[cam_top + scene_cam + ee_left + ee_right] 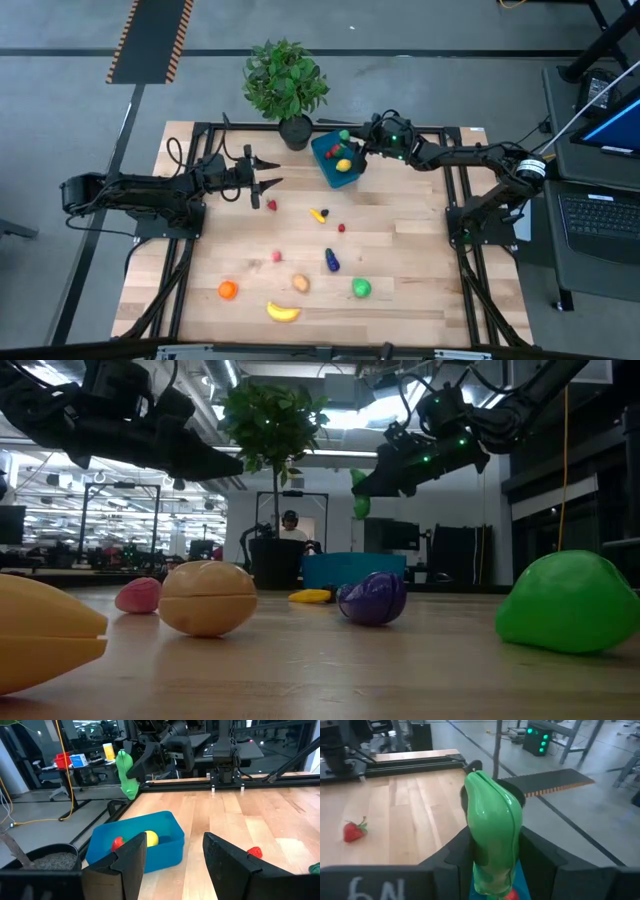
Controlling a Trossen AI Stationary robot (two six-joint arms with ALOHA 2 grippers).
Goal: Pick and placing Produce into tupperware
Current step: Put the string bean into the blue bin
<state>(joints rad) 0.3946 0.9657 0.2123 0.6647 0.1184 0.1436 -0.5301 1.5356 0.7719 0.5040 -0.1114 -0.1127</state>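
Clearly, the green cucumber (492, 830), smooth and glossy, is pinched upright between the right gripper's (352, 140) fingers, above the blue container (335, 160) near the table's (420, 260) back edge. No writing on it can be read. Inside the container lie a lemon (150, 838) and a red berry (117, 843). Beside the container hovers the left gripper (175, 857), fingers spread and empty.
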